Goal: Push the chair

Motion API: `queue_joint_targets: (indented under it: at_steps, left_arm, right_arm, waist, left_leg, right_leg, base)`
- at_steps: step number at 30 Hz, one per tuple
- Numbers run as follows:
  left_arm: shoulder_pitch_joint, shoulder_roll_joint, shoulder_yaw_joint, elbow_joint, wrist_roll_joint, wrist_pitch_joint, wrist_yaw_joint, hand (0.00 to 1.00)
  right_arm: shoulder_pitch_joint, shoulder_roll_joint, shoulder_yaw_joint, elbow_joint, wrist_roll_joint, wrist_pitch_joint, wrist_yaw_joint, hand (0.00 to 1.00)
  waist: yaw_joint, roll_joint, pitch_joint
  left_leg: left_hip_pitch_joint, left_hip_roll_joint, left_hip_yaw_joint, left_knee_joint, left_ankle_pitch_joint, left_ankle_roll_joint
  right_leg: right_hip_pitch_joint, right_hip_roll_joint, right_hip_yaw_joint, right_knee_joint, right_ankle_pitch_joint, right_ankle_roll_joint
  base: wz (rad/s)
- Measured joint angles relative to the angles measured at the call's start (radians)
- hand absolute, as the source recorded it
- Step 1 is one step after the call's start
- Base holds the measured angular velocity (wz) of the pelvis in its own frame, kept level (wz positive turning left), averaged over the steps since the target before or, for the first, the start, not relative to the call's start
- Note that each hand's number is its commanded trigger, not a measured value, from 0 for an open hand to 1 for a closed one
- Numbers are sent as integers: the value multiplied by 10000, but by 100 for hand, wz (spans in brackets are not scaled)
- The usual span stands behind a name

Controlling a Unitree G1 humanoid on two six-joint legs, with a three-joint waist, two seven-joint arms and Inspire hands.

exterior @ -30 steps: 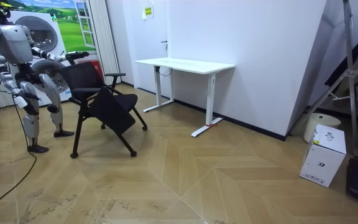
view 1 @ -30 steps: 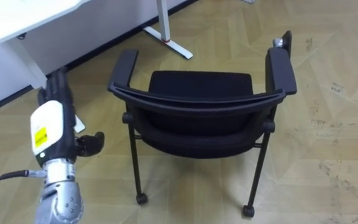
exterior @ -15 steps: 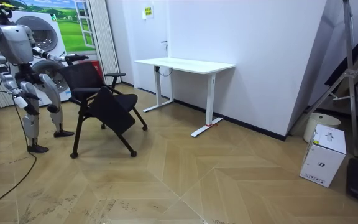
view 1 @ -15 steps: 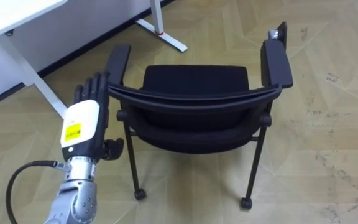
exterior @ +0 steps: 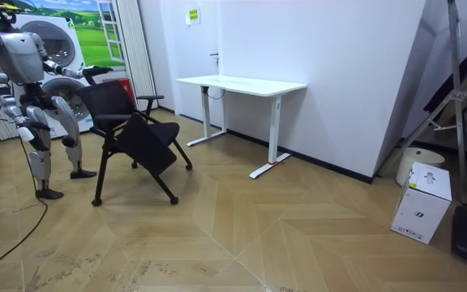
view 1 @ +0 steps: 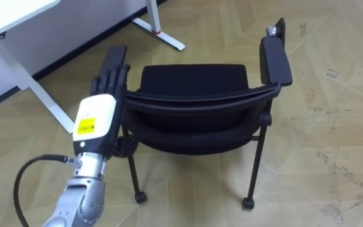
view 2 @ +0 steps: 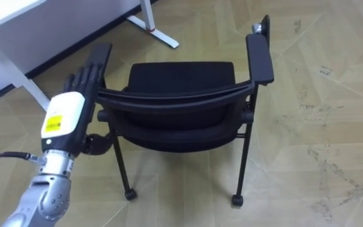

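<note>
Wood floor, mid-frame: black chair [view 1: 194, 79] on casters, seen from behind its backrest. Left hand [view 1: 101, 104] centre-left, flat w/ fingers straight, over chair's left armrest. White desk [view 1: 5, 16] upper left, beyond chair. Room view: robot stands behind chair, far left.

chair [view 1: 191, 79]: black | left hand [view 1: 96, 120]: black, white back, yellow label | desk [view 1: 5, 12]: white | floor [view 1: 333, 94]: tan herringbone
</note>
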Motion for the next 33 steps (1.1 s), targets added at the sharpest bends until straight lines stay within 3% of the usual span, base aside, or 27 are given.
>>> queue_joint_targets:
  at_steps: [1, 4, 12, 21, 24, 30, 33]
  left_arm:
    - [-18, 207, 0, 0, 55, 4, 0, 0]
    - [-87, 465, 5, 2, 176, 29, 0, 0]
    - [-234, 519, 14, -14, 196, -79, 8, 0]
    - [-480, 731, -5, -7, 1252, -85, 7, 0]
    - [-480, 865, -7, 8, 1306, 20, -11, 0]
    - [-479, 858, -391, 30, 1467, 355, -435, 0]
    - [-520, 849, -540, 200, 1392, 351, -682, 0]
  right_arm:
    - [-3, -13, 0, -2, 0, 0, -2, 0]
    - [-2, -75, -2, -18, -110, 0, -13, 0]
    - [-38, -185, -10, -14, -273, -14, 22, 0]
    - [-106, -203, -13, -1, -327, -14, 114, 0]
    - [-134, -205, -34, -6, -365, -13, 117, 0]
    - [-136, -255, -39, -14, -358, -8, 124, 0]
    - [-150, -305, -16, -11, -320, -8, 201, 0]
  waist:
    - [-4, 20, 0]
    - [-13, 79, 8]
    - [-60, 212, 42]
    - [-191, 205, 72]
    - [-289, 227, 77]
    - [-322, 305, 75]
    - [-397, 322, 66]
  left_leg:
    - [35, 5, 38, -6, 0, 0]
    - [80, 7, 94, -18, -2, 3]
    - [197, 18, 178, -106, 1, 8]
    - [232, 18, 278, -149, 0, 8]
    - [234, 17, 282, -145, 0, 9]
    - [287, 18, 304, -146, 0, 10]
    - [324, 22, 312, -154, 2, 12]
  right_leg:
    - [7, -2, 45, 2, 1, -1]
    - [10, -8, 135, 8, 17, 11]
    - [17, -12, 266, 9, 59, 29]
    - [-21, -32, 388, 5, 61, 32]
    - [-22, -33, 394, 3, 66, 36]
    - [23, -33, 405, 4, 85, 49]
    - [53, -33, 402, 14, 85, 49]
  base:
    - [-8]
    - [-8]
    - [-4]
    - [-3]
    - [0]
    - [0]
    - [0]
